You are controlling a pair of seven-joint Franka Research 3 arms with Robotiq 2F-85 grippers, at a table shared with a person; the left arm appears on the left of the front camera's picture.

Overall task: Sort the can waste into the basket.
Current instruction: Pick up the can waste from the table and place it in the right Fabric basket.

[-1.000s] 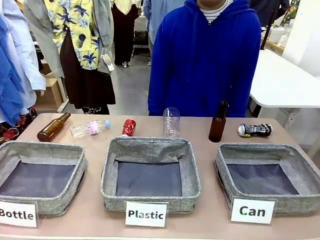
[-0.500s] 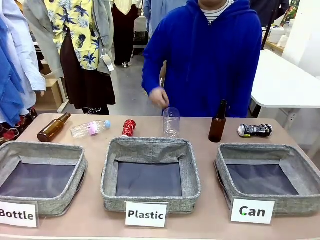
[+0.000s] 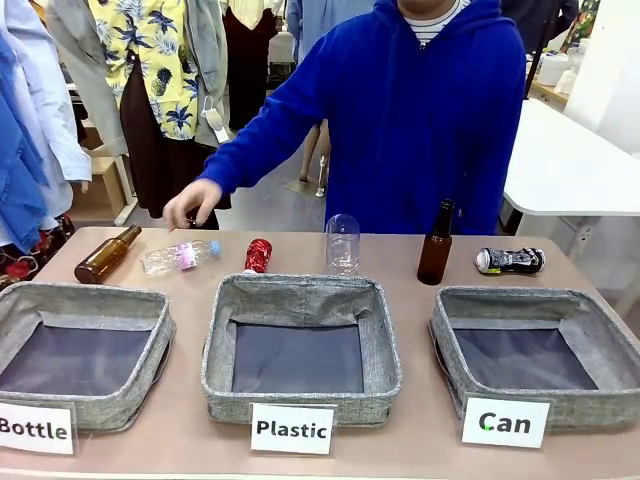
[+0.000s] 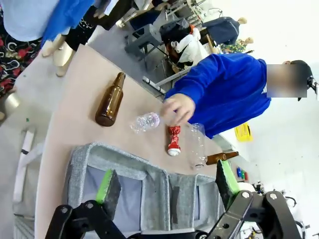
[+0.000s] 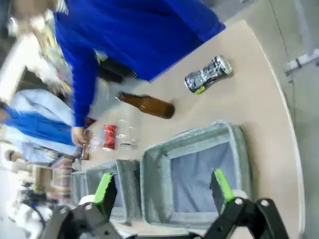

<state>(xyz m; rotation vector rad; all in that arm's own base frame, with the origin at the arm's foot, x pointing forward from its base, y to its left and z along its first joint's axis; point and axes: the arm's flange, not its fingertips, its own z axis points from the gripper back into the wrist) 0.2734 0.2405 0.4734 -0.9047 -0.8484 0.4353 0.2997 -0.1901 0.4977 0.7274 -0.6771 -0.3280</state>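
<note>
Front view: Can basket (image 3: 520, 296) sits empty at the near right of the table (image 3: 420, 455). Silver can (image 3: 509, 260) lies on its side at the basket's 12 o'clock, just beyond the rim, not touching. Red can (image 3: 258, 255) lies at 11 o'clock of the Plastic basket (image 3: 300, 284), well apart from the Can basket. Person's hand (image 3: 192, 203) hovers at 10 o'clock of the red can, holding nothing visible.

Left wrist view: left gripper (image 4: 166, 179), jaws spread wide, nothing between them. Red can (image 4: 174, 141) at 12 o'clock ahead.

Right wrist view: right gripper (image 5: 162, 185), jaws spread, empty, short of the Can basket (image 5: 192, 139). Silver can (image 5: 208, 74) at 1 o'clock.

Status: nothing sorted; both cans remain to be moved.
</note>
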